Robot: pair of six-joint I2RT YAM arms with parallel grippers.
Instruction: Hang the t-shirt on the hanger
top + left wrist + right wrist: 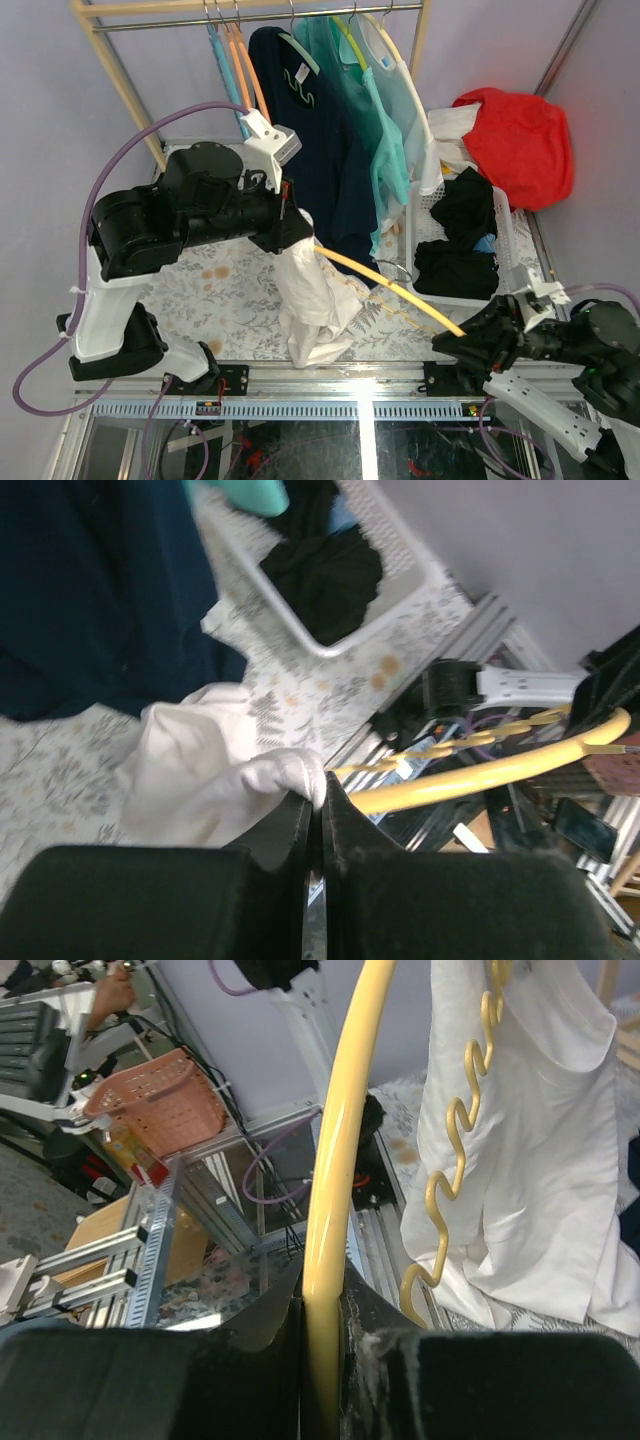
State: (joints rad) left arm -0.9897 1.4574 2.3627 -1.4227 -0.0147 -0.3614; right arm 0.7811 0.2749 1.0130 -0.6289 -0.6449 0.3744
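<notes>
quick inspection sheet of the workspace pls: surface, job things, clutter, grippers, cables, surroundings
surface: table under a leaf-print cover, a few brownish stains
job's things: t-shirt hangs from the left gripper, its lower part bunched on the table; hanger held at one end, its far end at the shirt
clutter: white basket holding black clothes; red cloth behind it
grippers: left gripper shut on the t-shirt; right gripper shut on the hanger
cables: purple cable arcs over the left arm
surroundings: wooden rack with navy shirt, mint garments and spare hangers
</notes>
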